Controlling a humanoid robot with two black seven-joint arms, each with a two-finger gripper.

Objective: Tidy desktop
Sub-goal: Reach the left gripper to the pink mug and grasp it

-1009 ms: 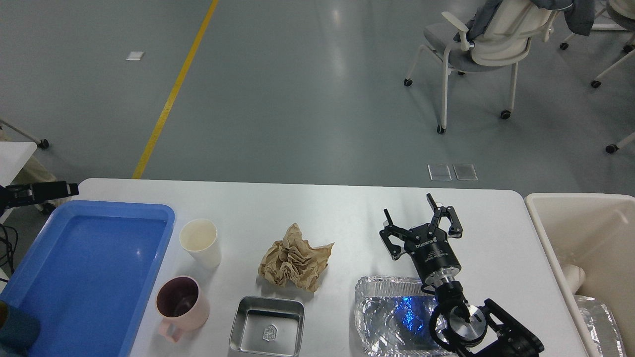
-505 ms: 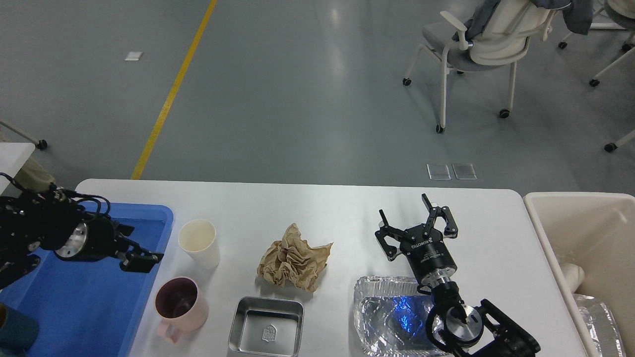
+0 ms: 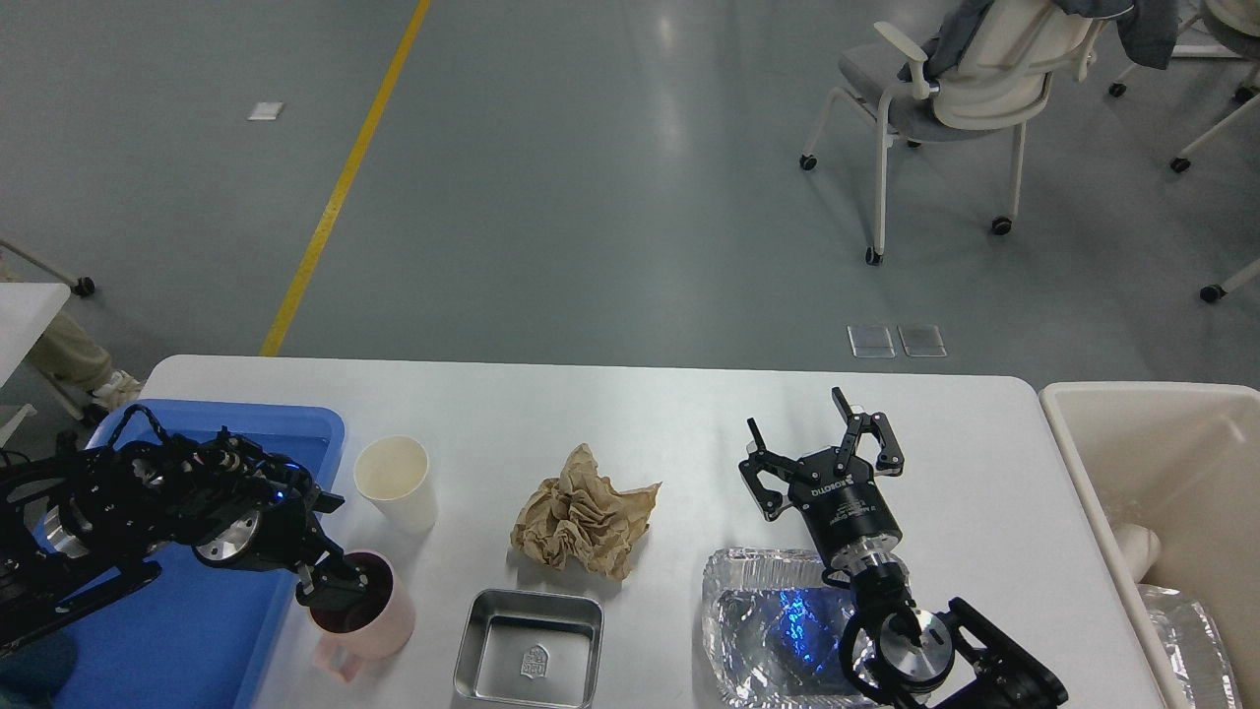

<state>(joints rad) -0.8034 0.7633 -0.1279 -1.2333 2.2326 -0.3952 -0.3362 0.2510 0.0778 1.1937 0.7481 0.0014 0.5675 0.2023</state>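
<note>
The white desktop (image 3: 630, 414) holds a cream paper cup (image 3: 396, 483), a pink mug (image 3: 379, 620), a crumpled brown paper (image 3: 586, 522), a square metal tin (image 3: 530, 648) and a crinkled foil tray (image 3: 763, 630). My left gripper (image 3: 333, 579) hangs over the pink mug's mouth, its dark fingers at the rim; I cannot make out how far apart they are. My right gripper (image 3: 795, 416) is open and empty, above the desktop just behind the foil tray.
A blue plastic tray (image 3: 197, 630) lies at the left end, partly under my left arm. A beige bin (image 3: 1162, 473) stands off the right end. An office chair (image 3: 965, 89) stands on the floor beyond the table.
My left arm has swung right and toward me, from above the blue tray to the pink mug. My right gripper has shifted slightly left and stays open.
</note>
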